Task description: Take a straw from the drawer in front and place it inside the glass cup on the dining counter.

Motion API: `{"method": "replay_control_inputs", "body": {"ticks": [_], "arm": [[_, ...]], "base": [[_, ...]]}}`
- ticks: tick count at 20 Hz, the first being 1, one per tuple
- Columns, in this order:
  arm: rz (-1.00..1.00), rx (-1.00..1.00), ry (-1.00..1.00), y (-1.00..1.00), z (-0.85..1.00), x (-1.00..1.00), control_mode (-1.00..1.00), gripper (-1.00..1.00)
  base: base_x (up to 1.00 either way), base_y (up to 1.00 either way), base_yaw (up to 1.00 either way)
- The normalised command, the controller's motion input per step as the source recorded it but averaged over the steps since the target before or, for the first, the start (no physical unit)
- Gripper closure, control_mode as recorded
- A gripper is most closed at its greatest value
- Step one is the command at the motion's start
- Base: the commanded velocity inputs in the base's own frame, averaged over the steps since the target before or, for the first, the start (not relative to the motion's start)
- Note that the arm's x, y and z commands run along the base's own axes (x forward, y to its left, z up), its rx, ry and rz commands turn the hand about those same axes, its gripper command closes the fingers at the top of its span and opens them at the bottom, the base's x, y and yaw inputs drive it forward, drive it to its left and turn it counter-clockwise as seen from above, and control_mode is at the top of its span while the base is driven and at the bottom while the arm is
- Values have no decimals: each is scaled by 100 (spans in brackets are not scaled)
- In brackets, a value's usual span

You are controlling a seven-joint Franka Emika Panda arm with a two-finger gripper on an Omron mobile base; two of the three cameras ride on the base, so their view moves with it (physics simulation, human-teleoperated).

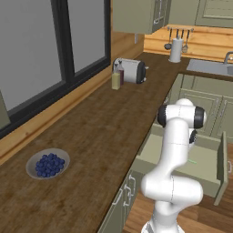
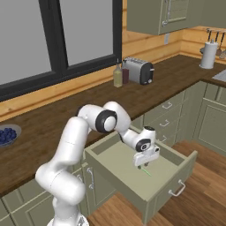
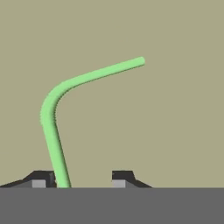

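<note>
The sage-green drawer (image 2: pixel 170 185) stands pulled out below the worktop, its front panel (image 1: pixel 221 168) towards the room. A thin bright green straw (image 3: pixel 100 74) lies on the drawer floor; in the hand view it looks bent. It appears as a short green line (image 2: pixel 146 172) under the hand and again in the left base view (image 1: pixel 193 161). My gripper (image 2: pixel 140 165) reaches down into the drawer. In the hand view the gripper (image 3: pixel 83 175) is open, with the straw's near end between the fingers, close by the left fingertip (image 3: pixel 41 177) and apart from the right one. The glass cup and dining counter are out of view.
A bowl of blueberries (image 1: pixel 48 164) sits on the dark wood worktop (image 1: pixel 100 132). Further back are a toaster (image 1: pixel 132 70), bottles (image 1: pixel 117 77) and a white utensil holder (image 1: pixel 175 49). A sink (image 1: pixel 209 67) is at the far right. The drawer's walls surround the hand.
</note>
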Motion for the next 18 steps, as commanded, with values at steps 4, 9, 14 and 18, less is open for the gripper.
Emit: {"method": "replay_control_inputs", "body": {"ticks": [4, 9, 14, 18], "arm": [[1, 0, -7, 13, -45, -31, -100, -100], [0, 0, -6, 18, -25, -31, -100, -100], [0, 0, 0, 18, -37, -8, -100, -100], [0, 0, 0, 20, -57, -2, -100, 100]], "base": [[0, 0, 0], [0, 0, 0], [0, 0, 0], [0, 0, 0]]}}
